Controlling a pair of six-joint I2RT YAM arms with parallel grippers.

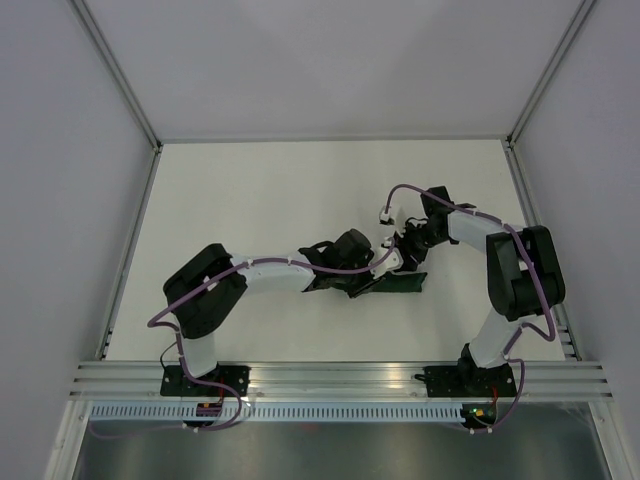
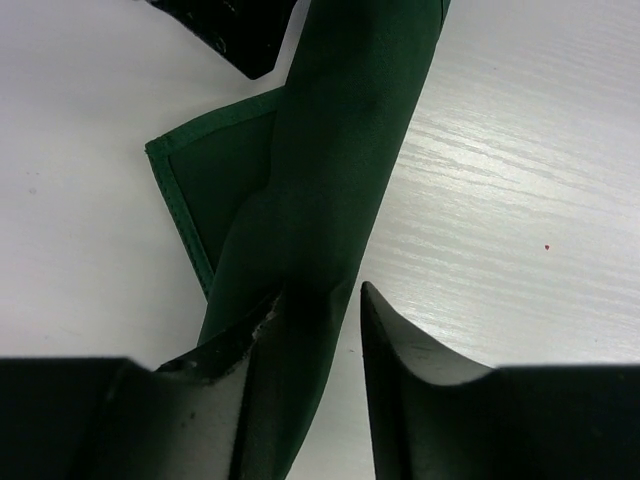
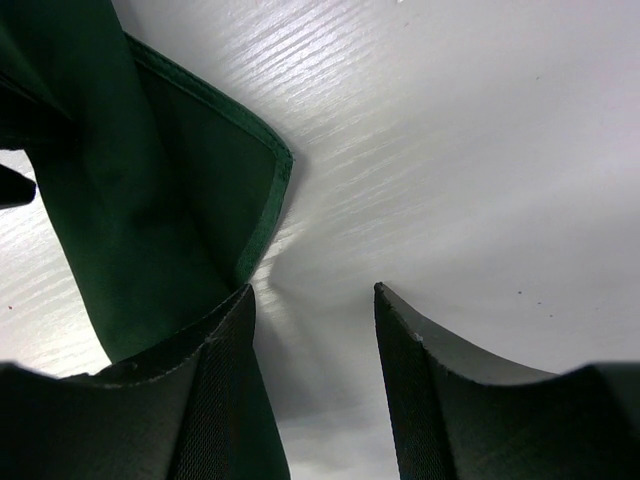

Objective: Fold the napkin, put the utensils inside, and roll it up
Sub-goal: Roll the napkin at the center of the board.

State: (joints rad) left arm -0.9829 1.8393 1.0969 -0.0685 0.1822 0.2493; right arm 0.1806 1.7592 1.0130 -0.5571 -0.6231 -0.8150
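Right now my left gripper (image 2: 318,295) has its fingers (image 2: 425,385) parted astride the napkin (image 2: 340,150), one pad touching the roll and a sliver of table (image 2: 520,200) showing beside the other, so I judge it is steadying the tube, not clamping it. My right gripper (image 3: 312,290) stands partly open on nothing, the cloth's hemmed corner just beside one finger, placed, I think, to tuck that loose flap. I count one napkin, rolled long and lying right of the table's centre under both grippers, and no utensils in view; whether they sit inside I cannot tell.
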